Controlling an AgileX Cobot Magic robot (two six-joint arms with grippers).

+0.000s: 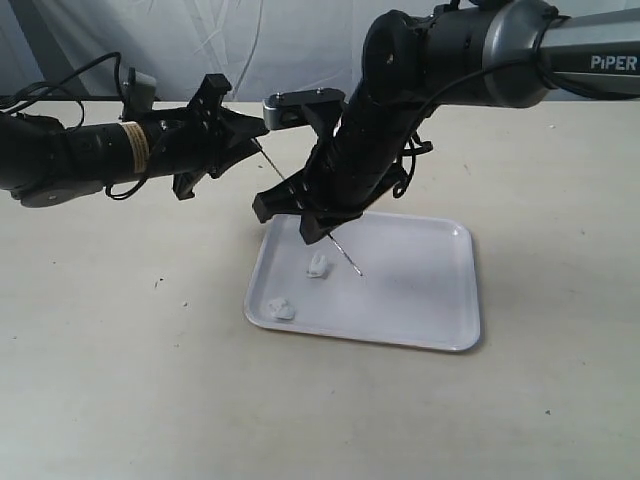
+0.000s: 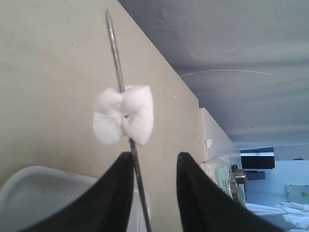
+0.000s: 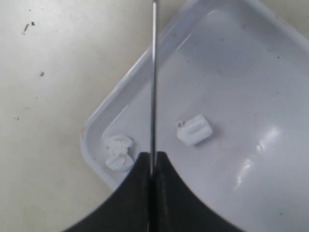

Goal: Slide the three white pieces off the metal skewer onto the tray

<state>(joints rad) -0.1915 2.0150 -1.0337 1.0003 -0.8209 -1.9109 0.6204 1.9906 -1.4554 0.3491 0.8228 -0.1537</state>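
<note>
Jaws on the left gripper (image 2: 155, 155) stand apart, released. The metal skewer (image 2: 115, 53) runs through the gap, close against the inner edge of one finger. Just beyond those fingertips sits the last white piece (image 2: 124, 115), threaded on the rod, with a bare length ending in a point on its far side.

Over to the right gripper (image 3: 153, 157): clenched tight on the skewer, rod pinched between its two fingers, doing the holding.

From the off-arm camera the skewer slants from high beside the left gripper down to a tip hanging over the tray (image 1: 440, 300). On the tray lies one white piece (image 1: 319, 267) close to that low tip, and a second white piece (image 1: 282, 309) near the front-left corner. Two down, one to go.

Everything turns on the axis. The piece can only travel along the rod, and it lies straight ahead of the left gripper, plainly the nearer arm. A push along the rod toward the point looks like the move. Whether that point is the end over the tray I can't settle, because the arms hide the piece from the off-arm camera.
</note>
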